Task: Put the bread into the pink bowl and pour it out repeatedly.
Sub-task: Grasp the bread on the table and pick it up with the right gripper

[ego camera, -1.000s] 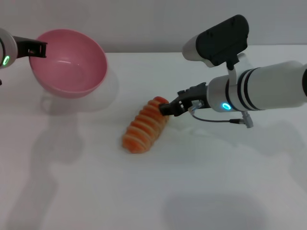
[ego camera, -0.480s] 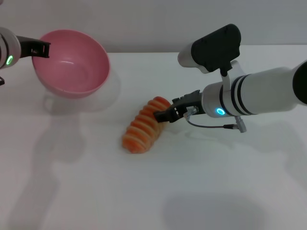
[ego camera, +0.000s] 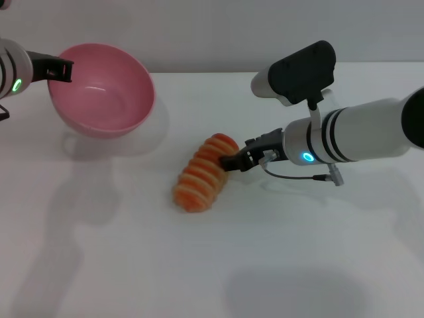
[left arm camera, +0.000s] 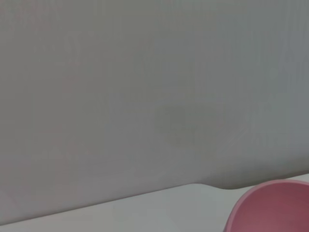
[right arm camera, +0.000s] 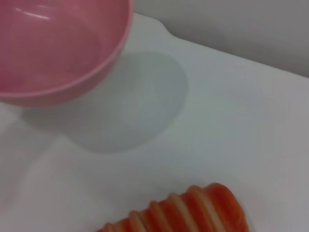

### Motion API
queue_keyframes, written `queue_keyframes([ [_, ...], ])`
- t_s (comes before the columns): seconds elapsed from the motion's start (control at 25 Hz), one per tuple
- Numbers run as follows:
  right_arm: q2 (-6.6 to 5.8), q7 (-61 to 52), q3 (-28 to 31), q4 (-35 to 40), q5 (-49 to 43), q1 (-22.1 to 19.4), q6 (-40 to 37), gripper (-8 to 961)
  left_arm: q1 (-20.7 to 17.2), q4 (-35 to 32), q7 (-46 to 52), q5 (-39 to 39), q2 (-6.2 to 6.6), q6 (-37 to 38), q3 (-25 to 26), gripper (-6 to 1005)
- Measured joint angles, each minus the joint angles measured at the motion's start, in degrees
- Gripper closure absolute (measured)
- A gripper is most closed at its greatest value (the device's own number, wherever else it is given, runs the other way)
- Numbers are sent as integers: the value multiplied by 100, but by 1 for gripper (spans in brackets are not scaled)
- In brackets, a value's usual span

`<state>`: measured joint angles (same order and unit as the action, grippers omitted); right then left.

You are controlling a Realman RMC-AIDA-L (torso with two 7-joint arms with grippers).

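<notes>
The pink bowl hangs tilted above the table at the far left, its mouth turned toward me and nothing inside. My left gripper is shut on its rim. The bowl's edge also shows in the left wrist view and the right wrist view. The bread, orange-brown with pale stripes, lies on the table at the centre. My right gripper is partly open at its far right end, low over the table. The bread fills the bottom of the right wrist view.
The white table spreads to the near and right sides, with a grey wall behind it. The bowl's shadow lies on the table under the bowl. A thin cable loops under my right wrist.
My right gripper dropped lower against the bread's end, and the bread has shifted slightly right with it. The left gripper and the bowl have drifted a little to the right.
</notes>
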<state>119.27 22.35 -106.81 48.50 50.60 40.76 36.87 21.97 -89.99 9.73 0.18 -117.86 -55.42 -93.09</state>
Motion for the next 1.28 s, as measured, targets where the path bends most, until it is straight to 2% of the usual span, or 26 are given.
queue_keyframes([
  [0.16, -6, 0, -3, -243, 0, 134, 2, 426, -9, -10, -6, 0, 0, -15, -8, 969],
  [0.44, -9, 5, -9, -236, -32, 101, 33, 448, -25, -23, -58, 0, 0, -22, -7, 969],
  [0.76, -16, 9, -3, -172, -44, 91, 73, 693, -18, -23, -77, 0, 0, -22, -47, 969],
  [0.96, -33, 12, 26, 79, -55, -37, 211, 910, -5, -8, -77, 0, 0, -12, -52, 970],
  [1.28, -44, -82, 119, 1007, -355, -541, 576, 950, 5, -25, -77, -3, 0, 0, -69, 970],
])
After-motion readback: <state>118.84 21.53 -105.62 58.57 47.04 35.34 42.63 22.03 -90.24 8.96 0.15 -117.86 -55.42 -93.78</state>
